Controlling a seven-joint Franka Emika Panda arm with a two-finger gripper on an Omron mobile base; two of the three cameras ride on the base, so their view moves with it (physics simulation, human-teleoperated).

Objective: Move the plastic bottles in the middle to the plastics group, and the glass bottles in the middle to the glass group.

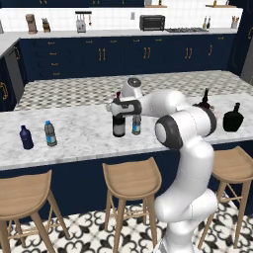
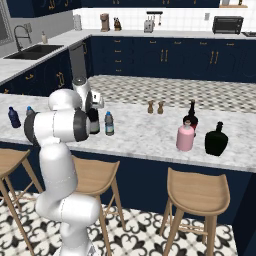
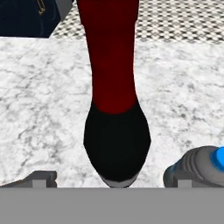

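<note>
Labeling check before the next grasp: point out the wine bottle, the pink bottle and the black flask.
wine bottle (image 3: 114,57): hand view, on the red neck.
pink bottle (image 2: 185,138): right base view, on the middle of the body.
black flask (image 2: 216,142): right base view, on the wide body.

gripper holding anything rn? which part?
Nothing held. The gripper is open, its fingers straddling the neck of the wine bottle without closing on it.
</note>
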